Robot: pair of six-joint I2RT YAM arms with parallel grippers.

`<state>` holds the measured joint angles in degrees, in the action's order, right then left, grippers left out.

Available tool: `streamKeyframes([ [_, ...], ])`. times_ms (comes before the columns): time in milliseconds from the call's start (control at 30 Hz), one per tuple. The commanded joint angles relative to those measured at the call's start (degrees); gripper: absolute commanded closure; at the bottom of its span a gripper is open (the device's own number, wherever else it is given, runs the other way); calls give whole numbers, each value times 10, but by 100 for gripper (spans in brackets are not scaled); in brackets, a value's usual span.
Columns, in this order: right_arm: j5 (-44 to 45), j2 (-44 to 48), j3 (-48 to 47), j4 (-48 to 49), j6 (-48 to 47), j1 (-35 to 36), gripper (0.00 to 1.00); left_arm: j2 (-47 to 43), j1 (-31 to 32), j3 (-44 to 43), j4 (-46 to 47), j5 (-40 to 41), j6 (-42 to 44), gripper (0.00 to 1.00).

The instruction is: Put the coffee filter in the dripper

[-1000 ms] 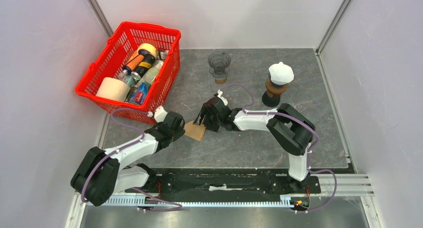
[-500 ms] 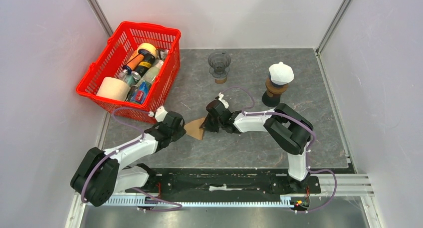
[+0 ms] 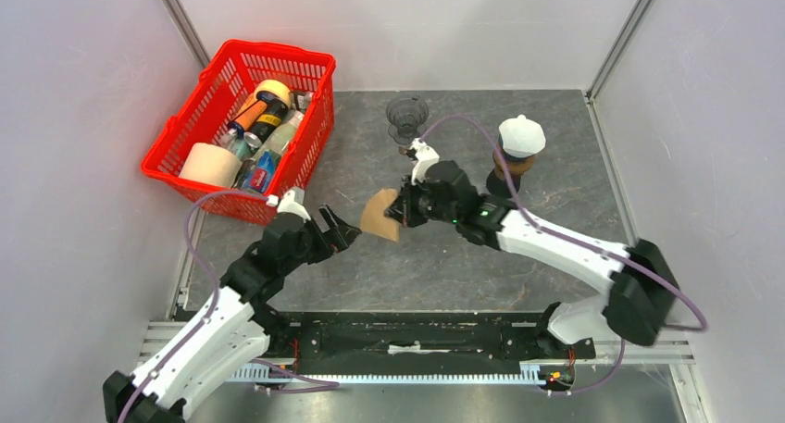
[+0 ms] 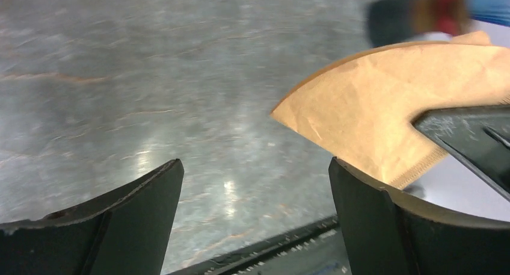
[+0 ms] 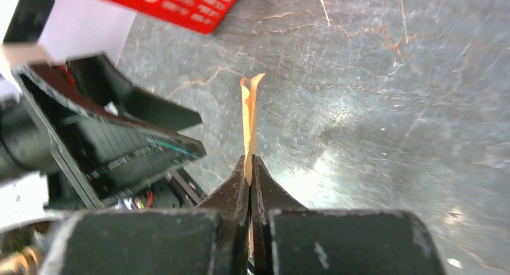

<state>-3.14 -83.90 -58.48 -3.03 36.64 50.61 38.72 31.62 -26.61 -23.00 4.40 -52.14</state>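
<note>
- The right arm (image 3: 555, 242) reaches across the middle of the grey surface (image 3: 444, 266), and its jaws are clenched on the brown coffee filter (image 3: 380, 214).
- The filter hangs in the air above the surface. From the right wrist it shows edge-on, upright, with its two layers slightly parted at the top.
- The left arm (image 3: 231, 303) points toward the filter from the left with its jaws released and spread wide. They grasp nothing.
- From the left wrist, the filter's lower edge sits just over one left finger (image 4: 373, 221). Whether they touch cannot be told.
- The clear dripper (image 3: 406, 116) stands upright near the far edge, well apart from the filter.
- A white-topped brown object (image 3: 520, 136) stands to the dripper's right.
- A red basket (image 3: 176, 155) of bottles and rolls sits at the far left corner.
</note>
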Motion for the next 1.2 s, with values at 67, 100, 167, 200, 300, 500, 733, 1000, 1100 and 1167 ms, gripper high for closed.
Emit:
streamKeyframes([
  [67, -156, 156, 21, -161, -234, -30, 100, -70, 1, -48, 58, -196, 113, 0],
  [100, -174, 180, 28, -171, -258, -31, 100, -69, 1, -46, 81, -225, 114, 0],
  [167, -217, 218, 40, -193, -309, -32, 100, -59, 1, -40, 136, -291, 108, 0],
  [200, -229, 235, 42, -210, -333, -33, 100, -52, 2, -36, 167, -321, 106, 0],
  [300, -266, 279, 53, -240, -391, -33, 100, -31, 3, -33, 228, -378, 100, 0],
  [500, -282, 310, 58, -210, -387, -34, 100, 44, 28, -44, 267, -404, 114, 0],
  [733, -291, 286, 28, -231, -395, -39, 100, 72, 71, -27, 312, -399, 140, 10],
  [1000, -289, 291, 24, -227, -387, -44, 100, 58, 73, -3, 328, -410, 143, 12],
  [1100, -300, 292, 18, -214, -373, -47, 100, 62, 87, 6, 359, -439, 150, 12],
  [1167, -308, 294, 15, -200, -367, -50, 100, 65, 104, 8, 377, -449, 157, 12],
])
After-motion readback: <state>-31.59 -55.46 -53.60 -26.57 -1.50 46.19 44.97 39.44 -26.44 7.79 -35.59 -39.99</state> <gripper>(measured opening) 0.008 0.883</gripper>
